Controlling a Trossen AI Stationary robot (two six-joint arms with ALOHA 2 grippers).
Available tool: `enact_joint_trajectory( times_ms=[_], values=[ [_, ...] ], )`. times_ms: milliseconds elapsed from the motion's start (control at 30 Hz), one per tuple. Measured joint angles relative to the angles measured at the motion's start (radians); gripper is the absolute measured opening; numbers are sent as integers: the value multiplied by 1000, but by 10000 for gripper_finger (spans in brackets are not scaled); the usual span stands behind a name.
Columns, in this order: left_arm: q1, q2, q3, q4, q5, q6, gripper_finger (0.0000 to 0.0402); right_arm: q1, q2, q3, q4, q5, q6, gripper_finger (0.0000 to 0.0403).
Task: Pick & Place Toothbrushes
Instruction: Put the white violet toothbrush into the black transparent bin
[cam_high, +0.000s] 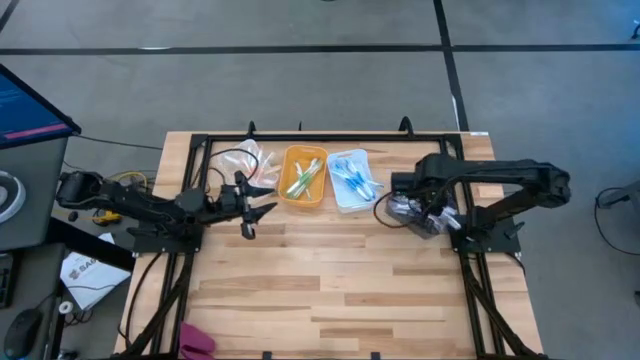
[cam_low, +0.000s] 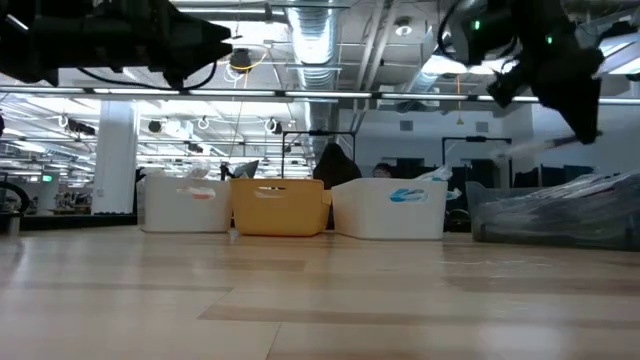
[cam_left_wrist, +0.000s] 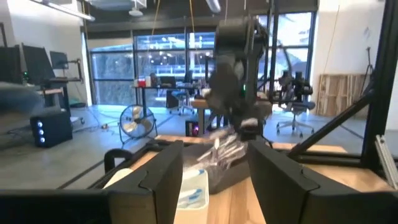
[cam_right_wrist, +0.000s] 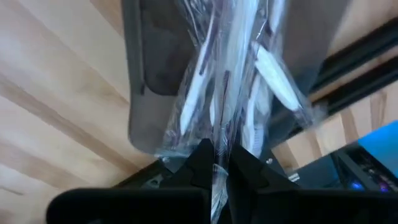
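Right gripper (cam_right_wrist: 219, 163) is pinched tight on a single clear wrapped toothbrush, just over the grey bin (cam_high: 425, 222) right of the white bin (cam_high: 350, 180). More toothbrushes lie in that white bin and the orange bin (cam_high: 303, 178) beside it; left gripper (cam_high: 250, 212) hangs with fingers apart, holding nothing, left of the orange bin

From the low view the white, orange and white plastic bins (cam_low: 283, 208) hide most of their contents behind their walls. The clear crinkled plastic wrap (cam_right_wrist: 230, 93) blurs the white toothbrushes (cam_right_wrist: 273, 78) inside it. The pink object (cam_high: 196, 343) at the table's near edge is too small to identify.
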Motion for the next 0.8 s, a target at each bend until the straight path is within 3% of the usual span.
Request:
enact_joint_trajectory(
  times_ms=[267, 533, 800],
  values=[
    [0, -104, -73, 3, -18, 0, 171, 6, 101, -47, 102, -49, -96, 11],
    [0, -117, -96, 3, -19, 0, 170, 4, 266, -48, 169, -45, -218, 14],
    [0, -117, -96, 3, -19, 0, 171, 20, 309, -47, 175, -45, -215, 138]
  ],
)
